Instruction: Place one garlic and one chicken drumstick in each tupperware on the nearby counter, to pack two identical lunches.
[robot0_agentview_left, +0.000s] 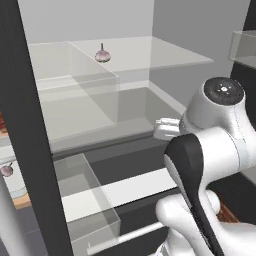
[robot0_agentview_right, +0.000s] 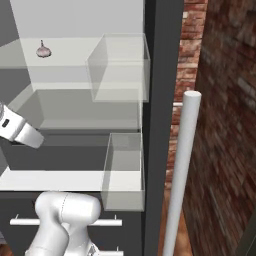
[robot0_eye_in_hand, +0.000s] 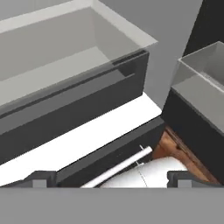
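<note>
One garlic (robot0_agentview_left: 102, 54) sits upright on the pale glass shelf (robot0_agentview_left: 150, 55) inside the open cabinet, toward eleven o'clock in the left base view, just right of the wall of a clear bin (robot0_agentview_left: 75, 75); the right base view shows the same bulb (robot0_agentview_right: 43, 50) at about ten o'clock. A second garlic (robot0_agentview_left: 6, 170) seems to peek out at nine o'clock, low past the dark frame, partly hidden. That makes two bulbs counted; no drumstick can be counted here, but part of a white tupperware shows, holding the second garlic. The garlic looks light, firm and round, likely to roll or squirt sideways if pinched off-centre, with papery skin and a thin stem tip too frail to hold. It should probably be taken across the widest part of the bulb, fingers coming from above. The end effector (robot0_eye_in_hand: 112, 179) has its fingers spread wide apart and holds nothing; it faces a lower dark shelf edge, well apart from the garlic.
</note>
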